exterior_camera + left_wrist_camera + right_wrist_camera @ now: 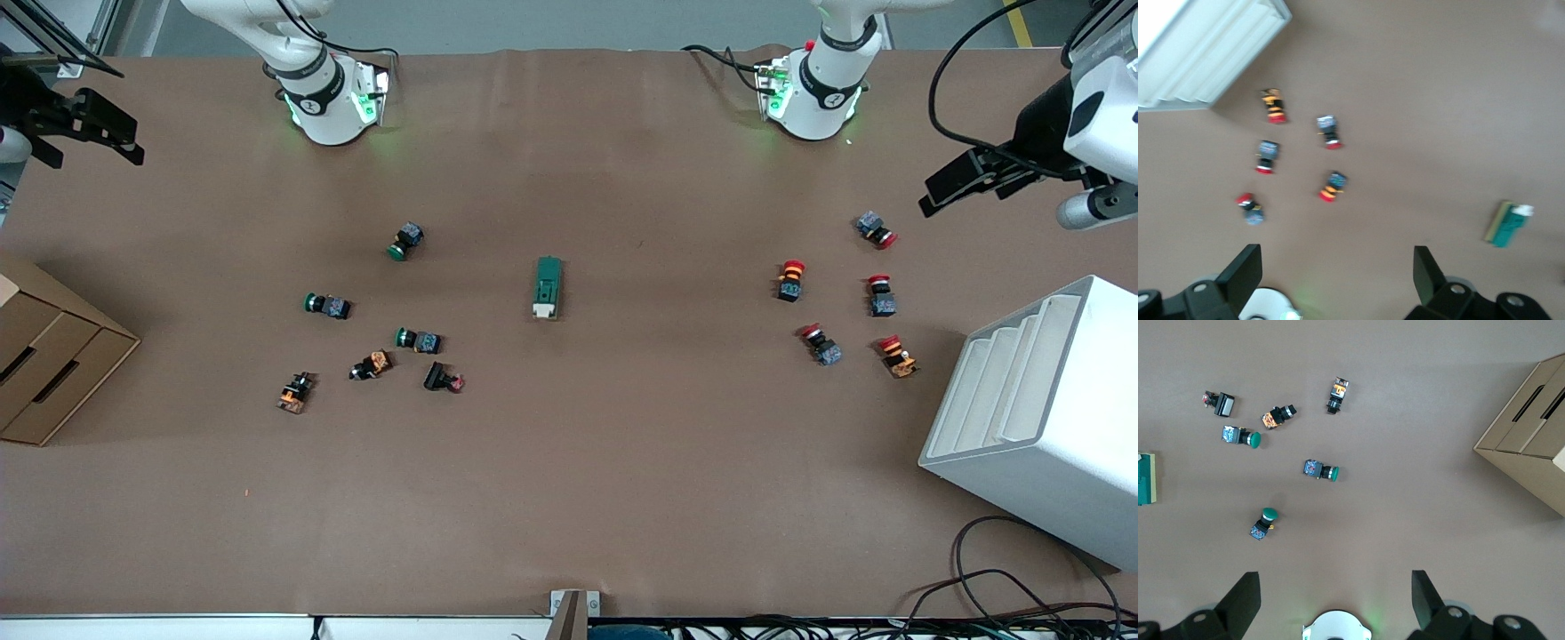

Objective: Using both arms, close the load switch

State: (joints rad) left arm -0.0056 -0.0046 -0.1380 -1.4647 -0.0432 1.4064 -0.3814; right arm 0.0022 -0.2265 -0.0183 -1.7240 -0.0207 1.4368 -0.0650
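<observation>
Brown tabletop (569,480) spans the whole front view, both arm bases lit green along its top edge. Load switch (548,287) lies flat mid-tabletop, between the two button clusters and well apart from each; cream lever end points toward the front camera, dark-green body away from it. It also shows in the left wrist view (1508,223) and clipped at the frame edge in the right wrist view (1146,479). Nothing touches it. Left gripper (965,182) hangs in the air at the left arm's end of the tabletop, over bare surface near the red push buttons (836,298); its fingers (1245,270) are spread wide with nothing between them. Right gripper (93,129) hangs at the right arm's end, over the tabletop edge above the cardboard box (49,356); its fingers (1245,593) are also spread wide, holding nothing. Both arms are out at the ends, well clear of the switch. Green and orange push buttons (373,333) are scattered loosely toward the right arm's end, six pieces, none touching. Five red-capped ones sit toward the left arm's end, also apart from each other. White stepped rack (1036,409) stands at the left arm's end, nearer the front camera than the red buttons. Cables (1005,587) trail off the tabletop corner below the rack.
</observation>
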